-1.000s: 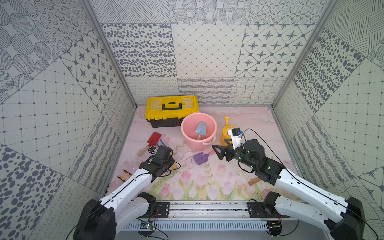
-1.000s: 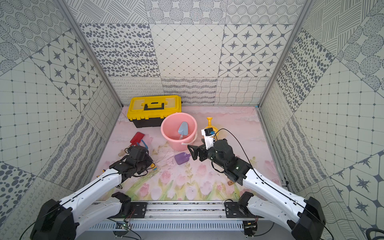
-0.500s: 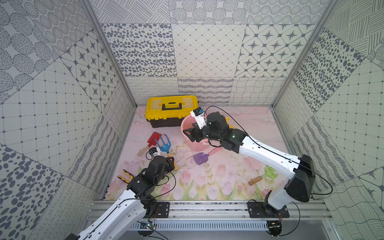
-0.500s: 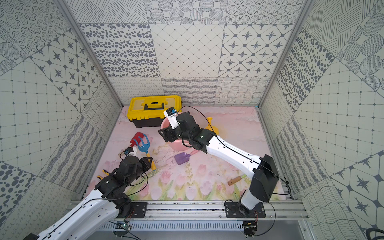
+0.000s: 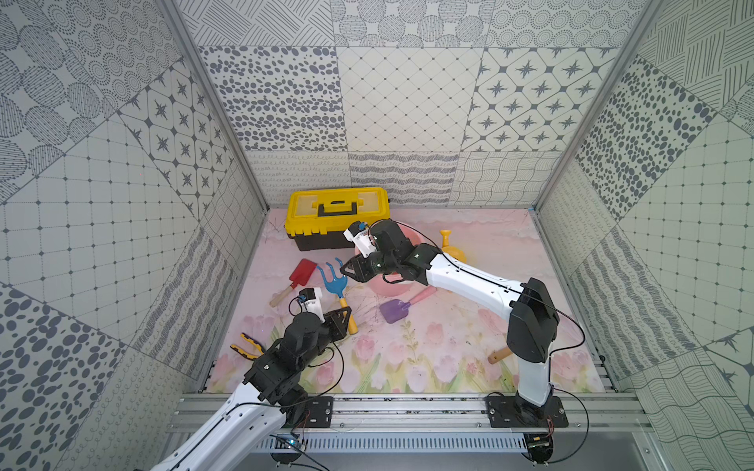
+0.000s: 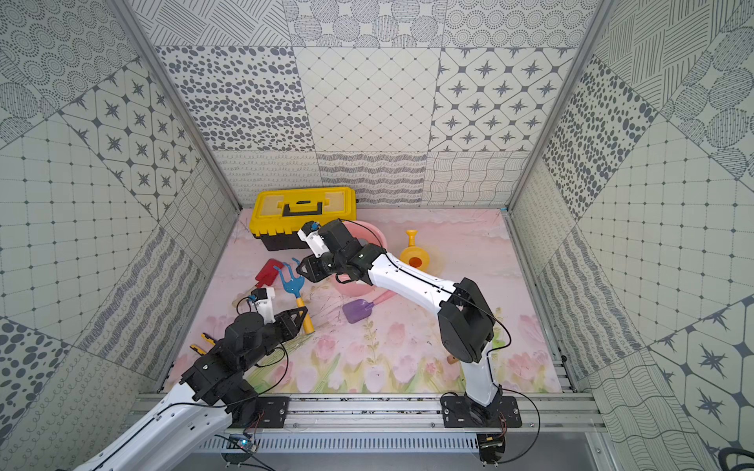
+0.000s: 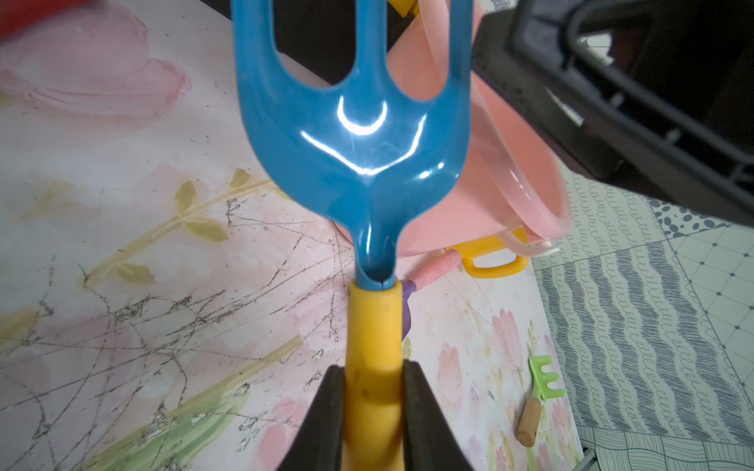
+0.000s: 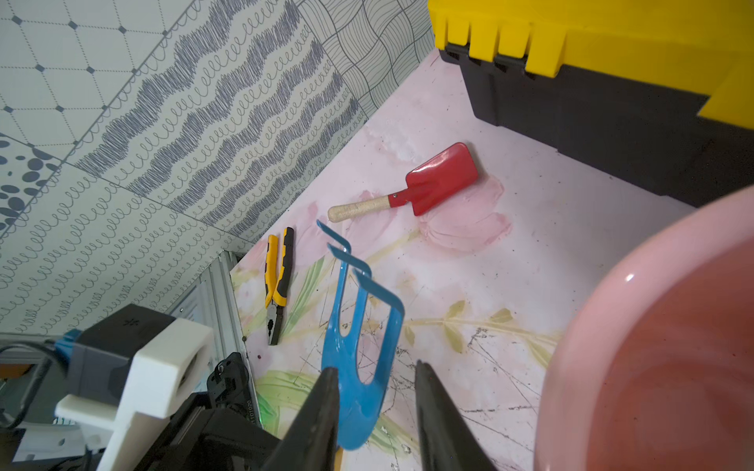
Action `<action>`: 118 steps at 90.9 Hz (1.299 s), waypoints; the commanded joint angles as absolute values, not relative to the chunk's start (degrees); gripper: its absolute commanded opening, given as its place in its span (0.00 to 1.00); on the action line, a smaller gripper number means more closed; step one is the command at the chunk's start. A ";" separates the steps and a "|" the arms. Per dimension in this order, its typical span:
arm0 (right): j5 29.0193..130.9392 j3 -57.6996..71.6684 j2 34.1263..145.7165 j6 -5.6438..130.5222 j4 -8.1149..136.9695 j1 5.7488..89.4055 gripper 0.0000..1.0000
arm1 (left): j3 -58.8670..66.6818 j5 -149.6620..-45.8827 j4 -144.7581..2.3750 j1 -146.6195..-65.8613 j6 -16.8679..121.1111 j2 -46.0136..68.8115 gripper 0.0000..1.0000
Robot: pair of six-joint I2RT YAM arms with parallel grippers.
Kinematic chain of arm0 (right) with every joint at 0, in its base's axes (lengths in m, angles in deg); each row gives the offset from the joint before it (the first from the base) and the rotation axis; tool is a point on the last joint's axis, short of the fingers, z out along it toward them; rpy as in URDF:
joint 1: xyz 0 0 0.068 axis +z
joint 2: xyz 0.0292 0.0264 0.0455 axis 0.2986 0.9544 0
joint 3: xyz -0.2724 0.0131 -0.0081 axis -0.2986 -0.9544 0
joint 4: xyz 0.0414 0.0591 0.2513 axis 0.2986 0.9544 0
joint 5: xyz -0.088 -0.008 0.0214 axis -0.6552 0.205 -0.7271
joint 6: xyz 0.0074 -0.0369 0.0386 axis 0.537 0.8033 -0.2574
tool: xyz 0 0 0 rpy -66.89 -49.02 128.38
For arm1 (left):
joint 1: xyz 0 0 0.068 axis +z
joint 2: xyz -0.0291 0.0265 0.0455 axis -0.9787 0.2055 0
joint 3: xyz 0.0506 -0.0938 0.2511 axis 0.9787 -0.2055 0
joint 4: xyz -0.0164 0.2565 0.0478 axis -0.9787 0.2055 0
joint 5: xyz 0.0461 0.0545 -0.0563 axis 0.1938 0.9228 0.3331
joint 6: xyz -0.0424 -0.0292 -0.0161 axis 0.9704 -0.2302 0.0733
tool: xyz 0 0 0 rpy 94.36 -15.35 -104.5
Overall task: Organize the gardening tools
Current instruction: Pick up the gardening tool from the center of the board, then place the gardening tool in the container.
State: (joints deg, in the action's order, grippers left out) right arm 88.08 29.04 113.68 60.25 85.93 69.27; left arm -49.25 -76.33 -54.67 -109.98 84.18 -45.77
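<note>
My left gripper (image 7: 371, 375) is shut on the yellow handle of a blue rake (image 5: 334, 281), holding it with the prongs pointing away. My right gripper (image 8: 375, 371) straddles the rake's blue head (image 8: 355, 367); its jaws stand open, one finger close against the head and a gap at the other. In both top views the two grippers face each other along the rake (image 6: 291, 281). A red spade (image 5: 302, 272) with a wooden handle lies just left of it. A purple spade (image 5: 393, 310) with a pink handle lies on the mat. A light green rake (image 7: 544, 379) lies far right.
A pink bucket (image 5: 391, 287) sits under my right arm, a yellow toolbox (image 5: 336, 208) behind it, and a yellow watering can (image 5: 453, 244) to its right. Yellow-and-black pliers (image 5: 247, 344) lie by the left wall. Patterned walls close in three sides.
My right arm has swung from the right side over the bucket to the blue rake's head, and its jaws have narrowed. My left arm has risen, still gripping the rake's handle.
</note>
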 commanded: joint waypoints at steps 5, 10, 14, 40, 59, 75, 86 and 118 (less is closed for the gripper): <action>89.00 31.75 115.22 59.17 84.88 69.35 0.30 | -49.77 -81.18 -61.75 -110.22 80.83 -46.29 0.07; 89.04 32.18 115.75 59.02 84.89 69.32 0.27 | -49.77 -81.61 -62.00 -110.24 80.72 -46.53 0.07; 89.41 32.49 116.07 58.87 84.86 69.36 0.23 | -49.84 -81.75 -62.23 -110.31 80.63 -46.72 0.07; 90.60 29.66 112.16 58.72 83.29 69.34 0.00 | -50.54 -81.70 -62.44 -110.40 80.61 -48.55 0.29; 89.30 19.43 101.53 58.84 73.79 67.15 0.00 | -51.22 -81.83 -62.67 -110.40 80.64 -50.46 0.81; 86.72 11.04 91.46 56.55 64.16 63.53 0.00 | -51.35 -81.50 -62.46 -110.40 80.71 -50.62 0.85; 80.48 6.15 86.16 56.43 58.86 61.23 0.00 | -51.36 -81.21 -62.52 -110.42 81.04 -50.33 0.91; 72.56 0.76 88.47 57.62 40.93 52.69 0.00 | -50.97 -81.58 -63.22 -110.36 80.92 -46.86 1.00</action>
